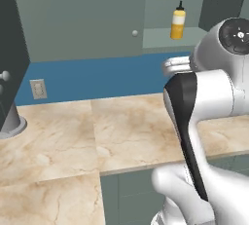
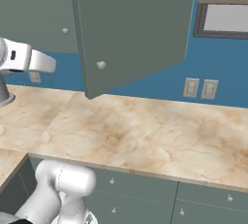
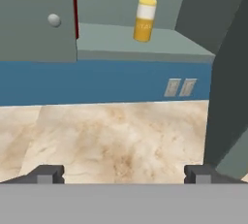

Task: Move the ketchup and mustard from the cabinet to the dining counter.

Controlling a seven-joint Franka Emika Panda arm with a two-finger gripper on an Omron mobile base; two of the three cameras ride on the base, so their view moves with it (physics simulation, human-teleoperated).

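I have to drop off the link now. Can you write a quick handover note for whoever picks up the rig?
Claw: open, holding nothing, high over the marble worktop and facing the cabinet.
Cabinet: right door swung open, left door shut.
Mustard: upright on the cabinet shelf, untouched.
Ketchup: a red sliver at the edge of the shut left door, mostly hidden behind it.
Done: cabinet opened on one side.
Left: fetch both bottles and carry them to the dining counter. Likely reach for the mustard first.
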